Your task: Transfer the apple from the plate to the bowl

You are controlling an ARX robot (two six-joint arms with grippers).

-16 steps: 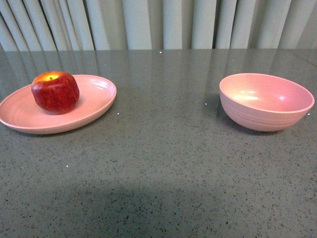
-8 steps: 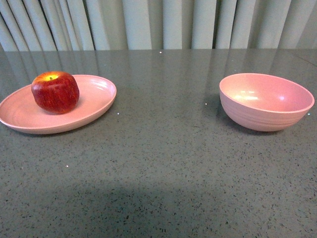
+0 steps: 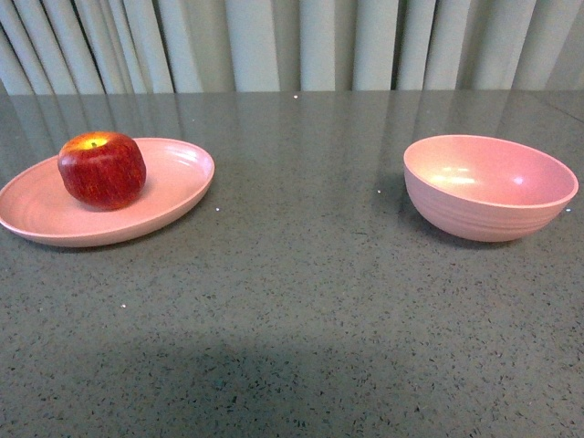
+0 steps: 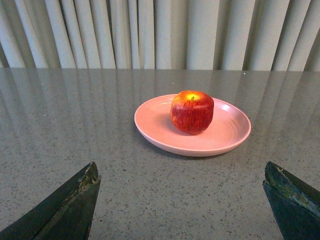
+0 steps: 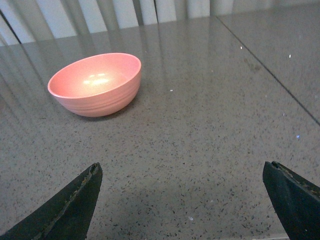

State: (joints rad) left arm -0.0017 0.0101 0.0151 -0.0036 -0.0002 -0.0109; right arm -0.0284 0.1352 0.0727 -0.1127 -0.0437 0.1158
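Note:
A dark red apple (image 3: pixel 101 169) with a yellow patch at its stem sits on the shallow pink plate (image 3: pixel 173 196) at the left of the table. The deep pink bowl (image 3: pixel 490 187) stands empty at the right. Neither arm shows in the front view. In the left wrist view the apple (image 4: pixel 192 111) rests on the plate (image 4: pixel 227 135) well ahead of my open left gripper (image 4: pixel 182 172), which holds nothing. The right wrist view has the bowl (image 5: pixel 95 83) ahead and off to one side of my open right gripper (image 5: pixel 182 170), also empty.
The grey speckled table (image 3: pixel 301 274) stretches between plate and bowl. Pale pleated curtains (image 3: pixel 292 41) hang behind its far edge. A seam line (image 5: pixel 270 75) crosses the tabletop in the right wrist view.

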